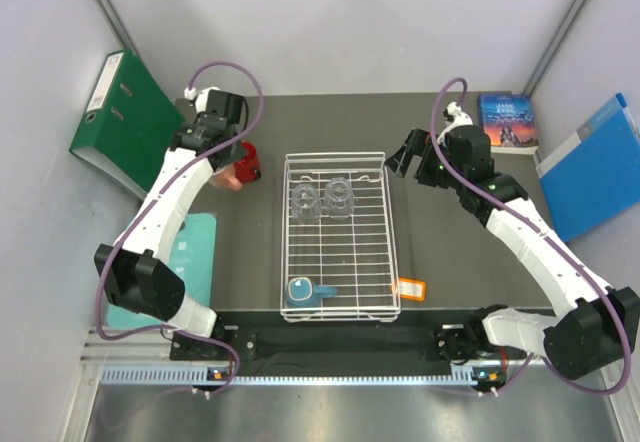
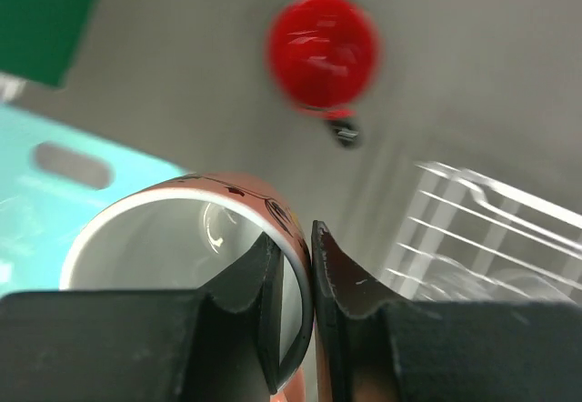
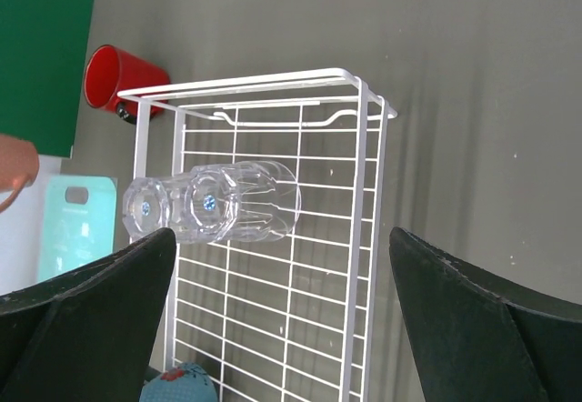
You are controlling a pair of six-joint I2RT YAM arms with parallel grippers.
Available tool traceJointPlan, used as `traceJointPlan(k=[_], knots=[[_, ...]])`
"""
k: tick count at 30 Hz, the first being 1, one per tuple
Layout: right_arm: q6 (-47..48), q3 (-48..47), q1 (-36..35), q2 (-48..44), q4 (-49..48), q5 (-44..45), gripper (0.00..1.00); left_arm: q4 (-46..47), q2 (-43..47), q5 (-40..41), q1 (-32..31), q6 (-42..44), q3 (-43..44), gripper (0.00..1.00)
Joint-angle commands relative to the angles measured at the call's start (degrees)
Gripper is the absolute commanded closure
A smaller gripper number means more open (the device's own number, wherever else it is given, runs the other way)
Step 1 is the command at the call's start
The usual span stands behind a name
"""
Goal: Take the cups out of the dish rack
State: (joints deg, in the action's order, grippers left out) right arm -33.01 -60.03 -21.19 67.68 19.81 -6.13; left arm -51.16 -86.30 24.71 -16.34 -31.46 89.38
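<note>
The left arm stretches from its near base to the far left, its gripper [image 2: 311,238] pointing down and pinched onto the rim of the salmon-pink mug [image 2: 227,185], one finger inside, while the right arm angles in from the near right, its gripper [image 3: 282,236] spread wide.

Beyond the left tool [image 2: 311,238], the red mug [image 2: 322,52] is a blurred blob. The dish rack [image 2: 473,229] to its right is blurred too and cut by the frame. The salmon-pink mug [image 2: 173,238] at its fingers is cropped below the rim. Between the fingers of the right tool [image 3: 283,235], the light-blue mug [image 3: 179,386] is cut to a sliver.
</note>
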Motion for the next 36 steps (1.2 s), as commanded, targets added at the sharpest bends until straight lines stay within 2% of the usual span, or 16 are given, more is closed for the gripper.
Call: traceJointPlan(k=[1,7,15,21,31,36], knots=[[1.11,-1.23,-0.25,0.52,-0.65,0.07,0.01,3.43,0.7,3.69,7.7,2.28,-0.08,1.0],[1.02,-1.32,-0.69,1.05,-0.65,-0.28,0.01,5.45,-6.41,-2.02,12.81,1.23,0.62,1.0],[0.59,-0.44,-0.78,1.58,-1.44,-1.16,0.01,12.92,-15.9,-4.41,14.4,0.09,-1.93,1.0],[0.67,-0.09,-0.78,1.93,-1.27,-1.17,0.01,14.76,-21.35,-5.02,15.02,0.26,-0.09,1.0],[0.58,0.61,-0.7,3.77,-2.5,-2.04,0.01,21.44,-24.26,-8.27,15.2,0.17,-2.63,1.0],[0.32,0.97,-0.69,4.39,-3.2,-2.66,0.02,21.8,-24.97,-7.93,15.2,-0.18,-3.25,1.0]])
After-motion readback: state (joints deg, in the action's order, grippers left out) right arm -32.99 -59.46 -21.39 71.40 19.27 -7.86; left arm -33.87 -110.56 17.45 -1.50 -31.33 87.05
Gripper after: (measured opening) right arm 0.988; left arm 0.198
